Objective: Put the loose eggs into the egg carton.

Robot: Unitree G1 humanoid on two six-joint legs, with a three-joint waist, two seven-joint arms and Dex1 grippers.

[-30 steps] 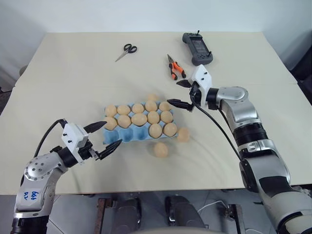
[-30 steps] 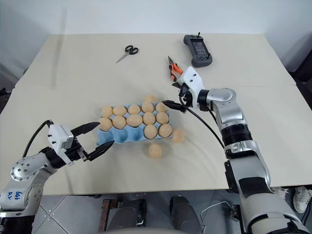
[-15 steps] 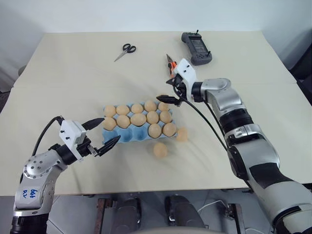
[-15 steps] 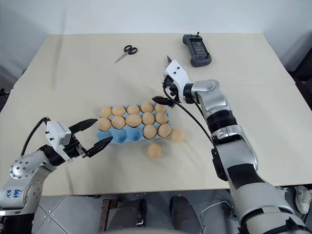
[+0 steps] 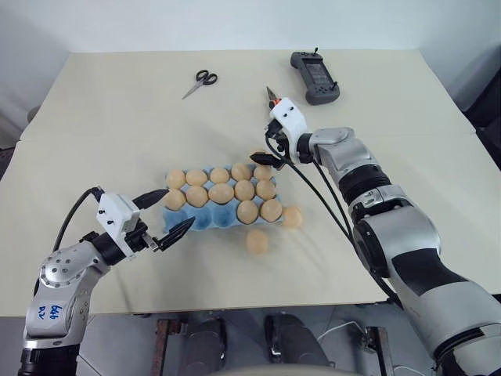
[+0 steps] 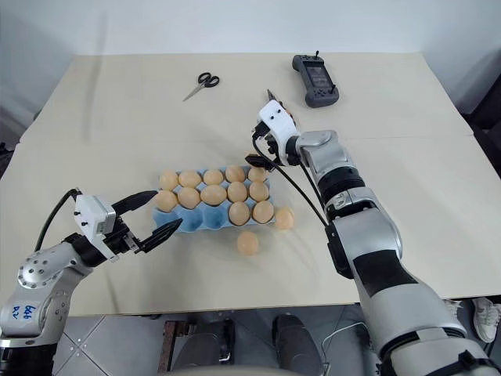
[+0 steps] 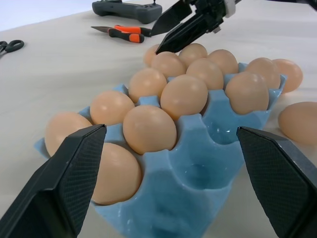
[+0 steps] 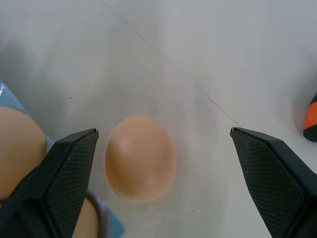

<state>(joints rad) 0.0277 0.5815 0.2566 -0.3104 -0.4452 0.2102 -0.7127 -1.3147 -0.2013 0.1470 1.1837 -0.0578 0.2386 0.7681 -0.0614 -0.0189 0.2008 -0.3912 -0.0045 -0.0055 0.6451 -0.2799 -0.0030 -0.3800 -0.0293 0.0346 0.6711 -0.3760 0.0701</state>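
Right claw [image 6: 259, 153] hanging wide open over loose egg [image 8: 140, 158] just behind carton [image 5: 200, 222], mid-frame. Risk: jaws closing off-centre, egg squirting off across bench [image 5: 117, 117] or knocking packed eggs. Left claw [image 5: 167, 218] sitting open, empty, by carton's near-left corner. Two more eggs [image 5: 257, 240] lying lower right of carton.

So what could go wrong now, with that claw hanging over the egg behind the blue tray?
The open right gripper hangs over a loose egg lying right against the egg carton. A finger could hit the carton's rim or a seated egg. The smooth egg might also roll off toward the pliers. Two more loose eggs wait at the near side.
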